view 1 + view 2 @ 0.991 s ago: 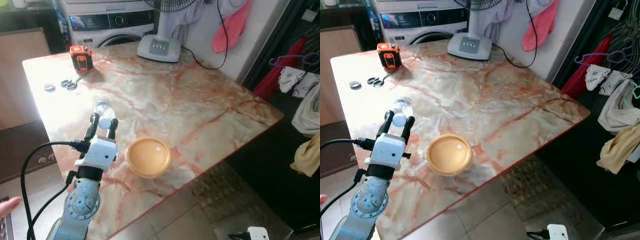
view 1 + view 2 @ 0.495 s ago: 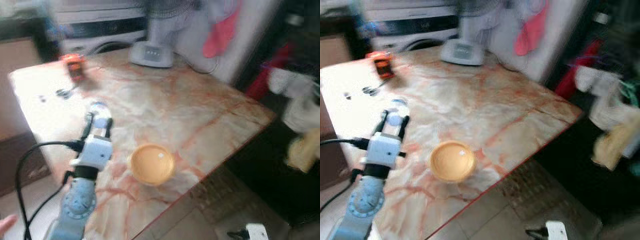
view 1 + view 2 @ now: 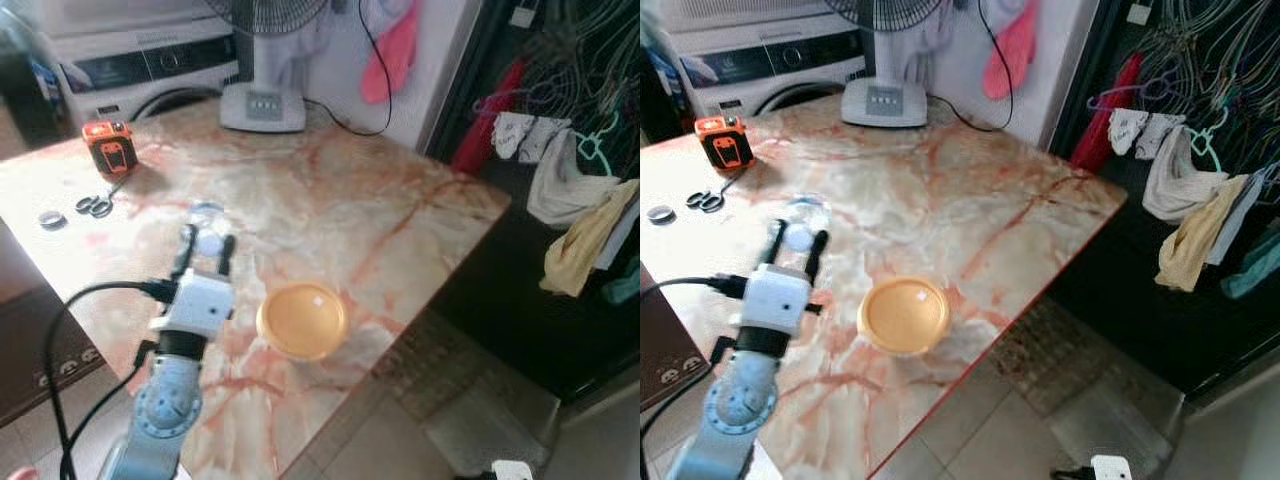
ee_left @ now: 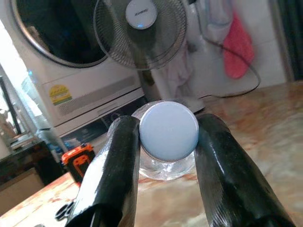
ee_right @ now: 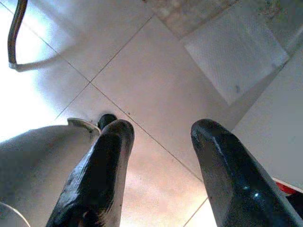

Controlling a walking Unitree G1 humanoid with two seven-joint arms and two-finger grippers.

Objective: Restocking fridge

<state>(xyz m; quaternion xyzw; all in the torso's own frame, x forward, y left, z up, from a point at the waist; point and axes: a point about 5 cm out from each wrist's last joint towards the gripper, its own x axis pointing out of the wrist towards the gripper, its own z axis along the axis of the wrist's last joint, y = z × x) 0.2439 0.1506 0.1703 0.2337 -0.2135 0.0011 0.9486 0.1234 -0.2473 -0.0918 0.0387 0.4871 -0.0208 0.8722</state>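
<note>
Camera shifted; left pincer [image 4: 168, 142] around bottle [image 4: 168, 132].

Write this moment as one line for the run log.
left end effector: shut on bottle cap, over marble table | right end effector: open, idle above floor | orange bowl: on table beside left arm

The tabletop [image 3: 380, 210] looks like polished marble, cream veined with rust, glossy enough to catch glare. Above it the bottle [image 4: 168, 163] is clear plastic with a smooth matt pale-blue cap [image 4: 169, 130], clamped between the left pincer [image 4: 168, 156], whose fingers [image 4: 113, 165] are black, rubbery and finely ribbed. The bowl [image 3: 302, 320] is matt tan plastic. The arm [image 3: 165, 400] is brushed silver metal. The right pincer [image 5: 163, 175] has shiny black fingers over smooth pale floor tiles [image 5: 156, 80]. Soft cloth [image 3: 580, 245] hangs on the right.
</note>
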